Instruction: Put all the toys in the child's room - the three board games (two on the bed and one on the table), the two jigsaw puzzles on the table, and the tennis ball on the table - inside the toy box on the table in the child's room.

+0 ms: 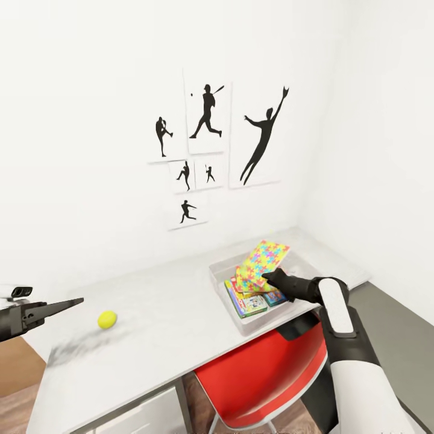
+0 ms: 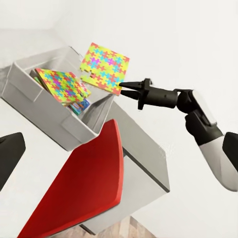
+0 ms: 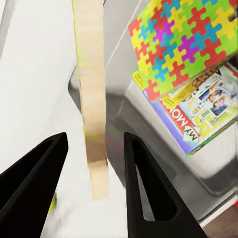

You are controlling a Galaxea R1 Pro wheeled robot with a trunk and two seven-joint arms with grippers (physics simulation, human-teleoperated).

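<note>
The right gripper (image 1: 272, 277) hung over the near rim of the toy box (image 1: 224, 275), its fingers partly open, with a jigsaw puzzle (image 2: 105, 68) edge-on in the gap between them; whether either finger touched it could not be told. To one side of the fingers lay the second puzzle (image 2: 61, 84) atop the board games (image 1: 248, 302) inside the box, leaving open floor beside them. The tennis ball (image 1: 107, 319) sat on bare table (image 1: 169, 313) just ahead of the left gripper (image 1: 69, 302), whose fingers were wide open. A red chair (image 1: 259, 374) stood tucked under the table edge below the box.
</note>
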